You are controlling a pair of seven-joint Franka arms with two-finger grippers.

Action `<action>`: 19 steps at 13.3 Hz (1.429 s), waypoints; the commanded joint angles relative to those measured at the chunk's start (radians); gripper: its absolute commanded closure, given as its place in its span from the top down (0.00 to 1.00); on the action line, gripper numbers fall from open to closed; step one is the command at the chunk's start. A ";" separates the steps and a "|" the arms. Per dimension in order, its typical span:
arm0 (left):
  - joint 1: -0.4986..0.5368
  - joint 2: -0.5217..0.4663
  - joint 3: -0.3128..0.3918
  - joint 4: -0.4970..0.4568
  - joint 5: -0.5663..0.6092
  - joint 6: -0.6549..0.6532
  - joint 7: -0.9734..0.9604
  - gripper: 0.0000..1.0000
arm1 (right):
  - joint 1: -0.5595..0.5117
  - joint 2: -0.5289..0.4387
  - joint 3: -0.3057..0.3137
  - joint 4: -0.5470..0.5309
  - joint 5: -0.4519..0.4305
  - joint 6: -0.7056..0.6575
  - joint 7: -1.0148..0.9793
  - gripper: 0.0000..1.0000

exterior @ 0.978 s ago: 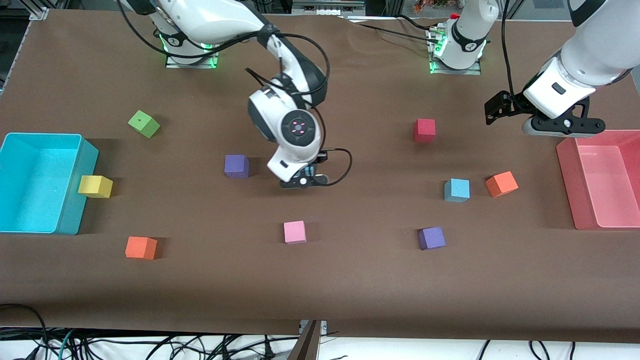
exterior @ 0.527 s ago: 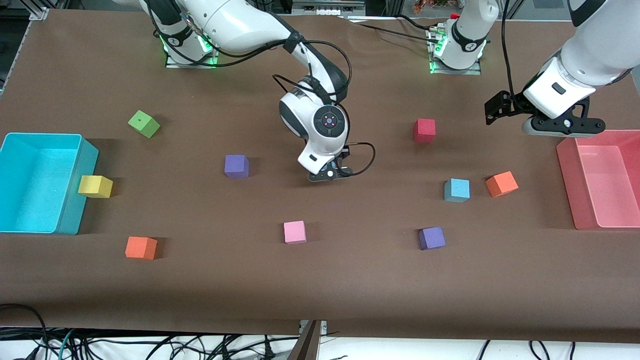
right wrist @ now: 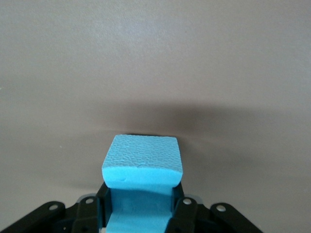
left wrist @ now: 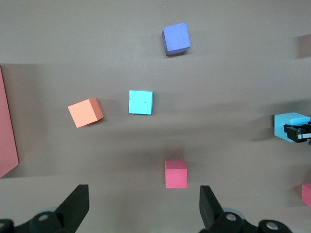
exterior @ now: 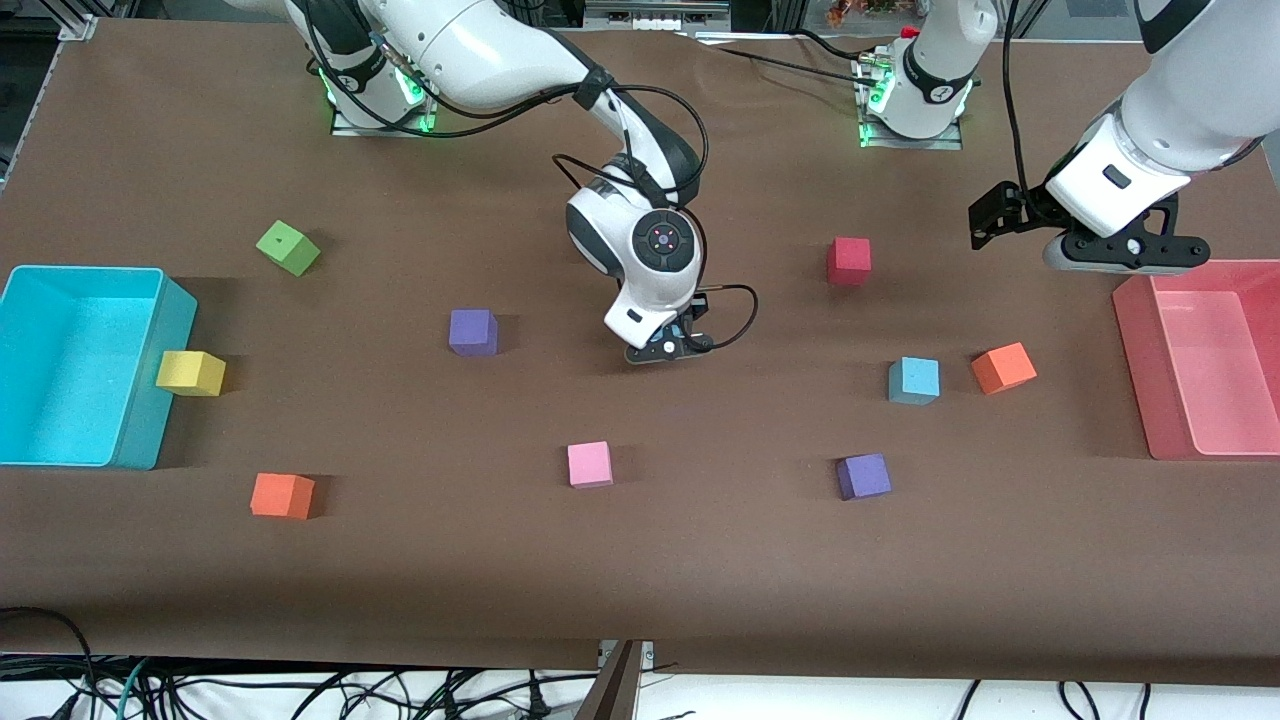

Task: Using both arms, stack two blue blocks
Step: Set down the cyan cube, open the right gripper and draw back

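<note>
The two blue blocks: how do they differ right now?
One blue block is clamped in the shut right hand, above bare table mid-table; the other blue block sits free on the table beside an orange block, toward the left arm's end. The open left hand holds neither. Both are light sky-blue foam cubes.

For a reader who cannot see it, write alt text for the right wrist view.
The right gripper is shut on a sky-blue foam block, held above the bare brown table. A soft shadow lies on the table just past the block.

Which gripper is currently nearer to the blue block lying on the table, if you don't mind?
Right. The left gripper, open, hangs high above the table by the pink bin; the right gripper, holding the other blue block, is mid-table.
</note>
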 commanded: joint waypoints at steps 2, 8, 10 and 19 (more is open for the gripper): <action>-0.001 0.007 0.001 0.025 0.007 -0.024 0.011 1.00 | 0.008 0.028 -0.007 0.036 0.016 0.021 0.005 0.71; -0.002 0.010 -0.004 0.027 0.009 -0.022 0.011 1.00 | 0.005 0.014 -0.010 0.038 0.013 0.021 -0.013 0.99; -0.002 0.009 -0.004 0.025 0.009 -0.024 0.011 1.00 | -0.006 -0.007 -0.010 0.038 0.015 0.010 -0.045 1.00; 0.002 -0.011 -0.001 0.015 0.053 -0.030 0.018 1.00 | -0.092 -0.188 -0.016 -0.066 0.041 -0.183 -0.416 1.00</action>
